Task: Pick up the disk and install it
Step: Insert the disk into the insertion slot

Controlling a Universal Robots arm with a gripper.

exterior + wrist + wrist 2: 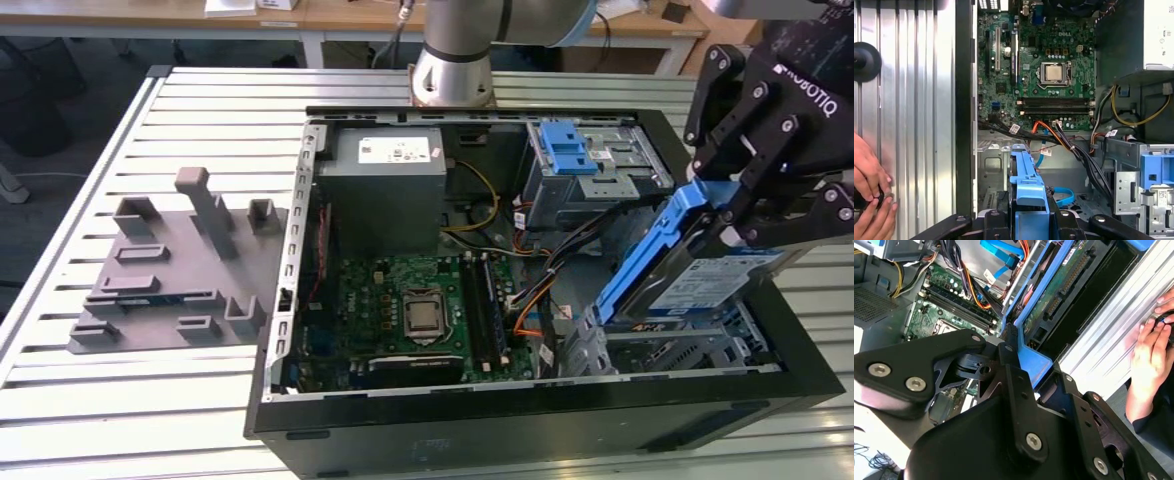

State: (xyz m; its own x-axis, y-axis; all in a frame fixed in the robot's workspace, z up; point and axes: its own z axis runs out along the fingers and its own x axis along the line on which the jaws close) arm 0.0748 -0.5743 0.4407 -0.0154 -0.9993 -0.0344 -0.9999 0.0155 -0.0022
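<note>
1. End effector: gripper (721, 205) closed tight on the upper end of the blue plastic frame (657, 258). Nothing else held. Same pinch seen in both wrist views.
2. Task item: disk (714, 282), a silver hard drive, held edge-on & tilted. Lower end is inside the PC case (534, 425) at the exterior view's right, at the mouth of the silver drive bay (674, 350). Not seated; contact w/ bay cannot be told.
3. Underside of disk (1054, 295) in the second wrist view: green circuit board & connector row facing the camera.
4. Step in hand (judged): guiding the disk into the bay.
5. To do it well (judged): square the frame rails w/ the bay guides before any push. Take out the tilt, descend slowly, stop on resistance.
6. Keep clear of the orange & black cables (534, 300) just beside the bay, & of the motherboard (400, 300).
7. Risk (judged): gripped at one end only, so the disk may pivot in the jaws. Skewed entry would likely jam.
8. Bystander: hand (869, 185) resting on the slatted table (914, 100), outside the case wall, well apart from the gripper.
9. Writing: blue-and-white label on the disk face, white sticker (396, 150) on the grey power supply (387, 195), white lettering on the gripper body. None transcribed.
</note>
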